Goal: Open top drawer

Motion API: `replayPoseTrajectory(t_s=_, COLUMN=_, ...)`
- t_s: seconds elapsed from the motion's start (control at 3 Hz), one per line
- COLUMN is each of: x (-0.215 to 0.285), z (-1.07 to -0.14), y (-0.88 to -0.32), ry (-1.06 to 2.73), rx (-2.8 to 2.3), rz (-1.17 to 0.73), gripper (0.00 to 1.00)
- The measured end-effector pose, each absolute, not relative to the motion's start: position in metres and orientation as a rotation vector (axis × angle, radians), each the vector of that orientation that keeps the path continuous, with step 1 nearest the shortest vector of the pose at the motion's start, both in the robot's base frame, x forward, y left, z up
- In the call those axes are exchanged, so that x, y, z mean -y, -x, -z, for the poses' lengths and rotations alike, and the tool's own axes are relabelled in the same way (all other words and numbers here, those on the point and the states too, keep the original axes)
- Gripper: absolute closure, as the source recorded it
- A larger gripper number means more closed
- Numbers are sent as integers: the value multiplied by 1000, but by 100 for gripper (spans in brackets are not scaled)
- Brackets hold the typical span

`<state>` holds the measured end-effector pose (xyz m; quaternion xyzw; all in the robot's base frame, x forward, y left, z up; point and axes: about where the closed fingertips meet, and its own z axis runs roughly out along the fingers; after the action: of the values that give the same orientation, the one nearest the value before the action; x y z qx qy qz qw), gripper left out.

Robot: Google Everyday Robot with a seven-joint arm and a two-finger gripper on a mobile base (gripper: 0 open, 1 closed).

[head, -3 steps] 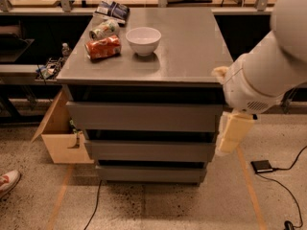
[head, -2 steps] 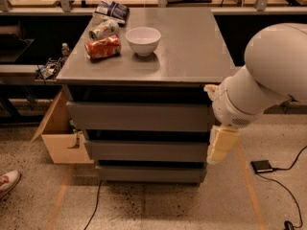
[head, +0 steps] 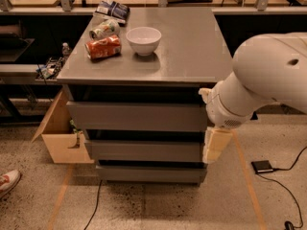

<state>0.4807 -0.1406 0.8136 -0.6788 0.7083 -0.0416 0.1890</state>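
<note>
Plainly, the gripper hung pointing down at the cabinet's right corner, beside the right end of the middle drawer front. It stood fully open. The white arm bulked up behind it toward 2 o'clock.

The top drawer lay at about 10 o'clock from the gripper, its right end just above it. It was the uppermost and widest grey front, directly under the grey countertop with a dark gap along its upper edge.

It would likely handle as a stiff, fairly heavy box on slides. The front was smooth and handleless, so a pinch on its face would probably slip. The best hold seemed to be the upper lip in that dark gap, or the right end edge, followed by a straight pull toward 6 o'clock.

A white bowl, a red can and a pale can sat on the countertop at 12 o'clock from the drawer, clear of its travel. An open cardboard box stood at 8 o'clock and a small black device lay on the floor at 4 o'clock, both to the sides. The lowest drawer front sat below.
</note>
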Motion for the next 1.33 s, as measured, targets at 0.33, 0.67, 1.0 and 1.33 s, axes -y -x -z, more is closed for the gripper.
replayPoseTrajectory(t_s=0.33, x=137, z=-770, y=-504, ry=1930, rx=-1992, rz=84, gripper=0)
replayPoseTrajectory(t_s=0.67, x=136, z=-731, y=-524, ry=1944, rx=-2005, rz=88, gripper=0)
replayPoseTrajectory(t_s=1.0, x=131, z=-707, y=-548, ry=1931, rx=-1996, rz=129, gripper=0)
replayPoseTrajectory(t_s=1.33, x=122, z=-692, y=-577, ry=1909, rx=-1964, rz=178, gripper=0)
